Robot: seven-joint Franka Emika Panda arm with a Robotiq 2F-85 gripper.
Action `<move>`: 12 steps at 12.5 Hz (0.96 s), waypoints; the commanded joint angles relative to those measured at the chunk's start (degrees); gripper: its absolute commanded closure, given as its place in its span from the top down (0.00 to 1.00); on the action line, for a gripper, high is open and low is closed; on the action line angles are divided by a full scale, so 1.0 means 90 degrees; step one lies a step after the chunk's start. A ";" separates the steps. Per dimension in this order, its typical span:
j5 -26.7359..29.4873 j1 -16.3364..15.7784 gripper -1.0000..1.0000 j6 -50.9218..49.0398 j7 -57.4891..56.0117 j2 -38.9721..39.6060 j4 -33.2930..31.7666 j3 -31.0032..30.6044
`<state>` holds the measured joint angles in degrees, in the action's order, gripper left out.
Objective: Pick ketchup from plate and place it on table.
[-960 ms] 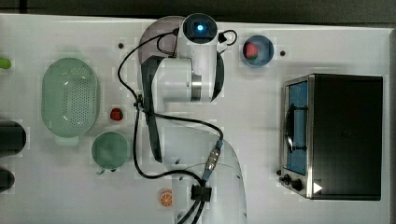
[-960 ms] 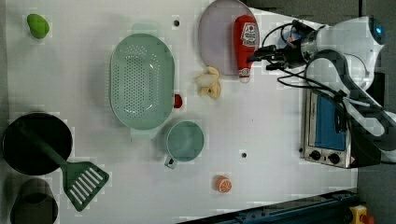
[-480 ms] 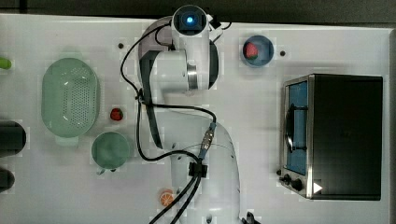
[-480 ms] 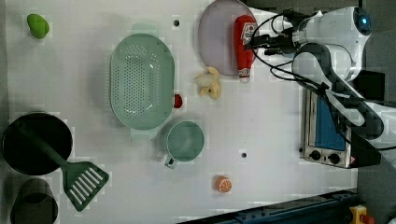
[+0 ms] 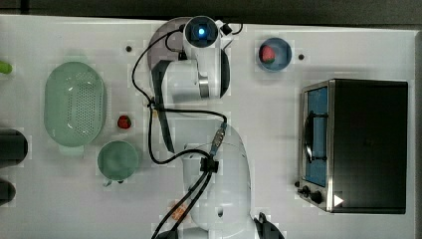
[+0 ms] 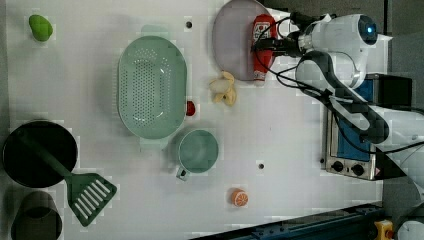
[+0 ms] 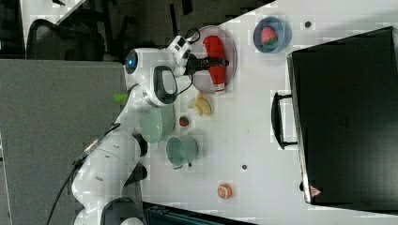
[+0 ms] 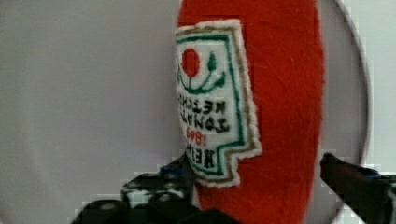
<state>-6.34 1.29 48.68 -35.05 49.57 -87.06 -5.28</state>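
Note:
The ketchup (image 6: 261, 47) is a red plush bottle with a white label. It lies on its side at the edge of the pale lilac plate (image 6: 231, 40), its cap end poking onto the white table (image 6: 280, 130). My gripper (image 6: 263, 44) is down over the bottle's middle, open, one finger on each side. In the wrist view the ketchup (image 8: 280, 93) stands between the dark fingers (image 8: 154, 196), with the gripper (image 8: 257, 186) straddling its lower body. The right view shows the ketchup (image 7: 216, 61) on the plate (image 7: 233, 54) under the gripper (image 7: 219, 61). The arm covers most of the plate (image 5: 166, 37) in the top view.
A yellow banana-like item (image 6: 223, 89) lies just beside the plate. Farther off are a green colander (image 6: 152, 87), a strawberry (image 6: 190, 107), a teal cup (image 6: 198, 151) and an orange slice (image 6: 240, 198). A blue bowl (image 5: 274, 54) and a toaster oven (image 5: 353, 144) stand in the top view's right.
The arm has swung toward the plate. The gripper went from beside the ketchup to over its middle. The ketchup has shifted slightly.

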 commanded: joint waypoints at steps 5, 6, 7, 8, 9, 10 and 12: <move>-0.0034 -0.0031 0.63 0.0194 -0.0231 -0.0231 0.0269 -0.0058; -0.0012 -0.0030 0.63 0.0187 -0.0187 -0.0381 0.0271 -0.0061; 0.0059 -0.0018 0.63 0.0136 -0.0131 -0.0571 0.0268 -0.0061; 0.0164 0.0005 0.63 -0.0051 -0.0119 -0.0809 0.0254 -0.0061; 0.0305 0.0035 0.63 -0.0394 -0.0121 -0.1094 0.0214 -0.0061; 0.0436 0.0067 0.63 -0.0897 -0.0121 -0.1412 0.0158 -0.0059; 0.0497 0.0133 0.63 -0.1945 -0.0119 -0.2076 -0.0008 -0.0021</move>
<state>-3.63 1.57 32.65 -35.11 37.88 -88.85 -5.28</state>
